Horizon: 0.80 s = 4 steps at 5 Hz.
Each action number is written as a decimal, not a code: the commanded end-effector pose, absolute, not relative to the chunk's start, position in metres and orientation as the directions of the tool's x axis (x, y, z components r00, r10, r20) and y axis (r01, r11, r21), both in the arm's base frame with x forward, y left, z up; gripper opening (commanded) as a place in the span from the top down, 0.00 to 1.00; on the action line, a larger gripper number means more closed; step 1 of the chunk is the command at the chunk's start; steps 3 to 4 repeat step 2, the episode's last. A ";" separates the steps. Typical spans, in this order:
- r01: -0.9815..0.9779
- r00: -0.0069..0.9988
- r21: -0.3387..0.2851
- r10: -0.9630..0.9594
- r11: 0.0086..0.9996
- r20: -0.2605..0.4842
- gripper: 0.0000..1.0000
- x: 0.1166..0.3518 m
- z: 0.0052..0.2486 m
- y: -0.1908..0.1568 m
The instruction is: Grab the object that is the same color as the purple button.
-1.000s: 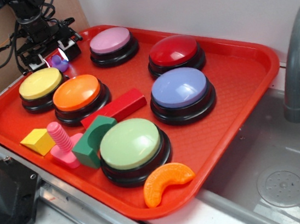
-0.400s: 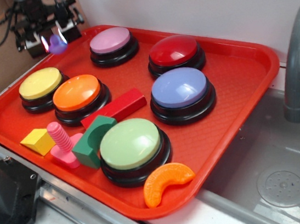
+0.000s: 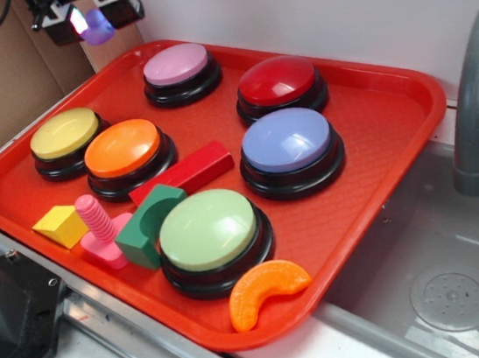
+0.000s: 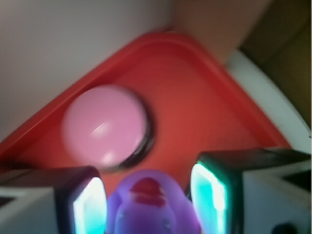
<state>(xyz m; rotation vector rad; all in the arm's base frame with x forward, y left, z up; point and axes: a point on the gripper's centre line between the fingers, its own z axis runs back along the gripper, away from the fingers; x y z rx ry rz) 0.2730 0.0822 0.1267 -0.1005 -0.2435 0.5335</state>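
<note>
The gripper (image 3: 92,22) is clamped on the purple duck (image 3: 98,25), held in the air above the tray's (image 3: 405,95) far left corner, so the grab looks done; next needs only a steady hold.

Claw (image 3: 93,17) with duck (image 3: 97,26) above tray's (image 3: 393,137) far left corner, beyond buttons (image 3: 176,68).

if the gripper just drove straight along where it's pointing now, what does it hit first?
Likely the pink button: in the wrist view it sits just ahead of the gripper, which is shut on the purple duck. Depth is blurry, so it could be the red tray floor beside it.
</note>
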 end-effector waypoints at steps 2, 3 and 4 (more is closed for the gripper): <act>-0.259 0.933 -0.193 0.297 0.946 0.205 1.00 0.226 0.152 0.028; -0.259 0.933 -0.193 0.297 0.946 0.205 1.00 0.226 0.152 0.028; -0.259 0.933 -0.193 0.297 0.946 0.205 1.00 0.226 0.152 0.028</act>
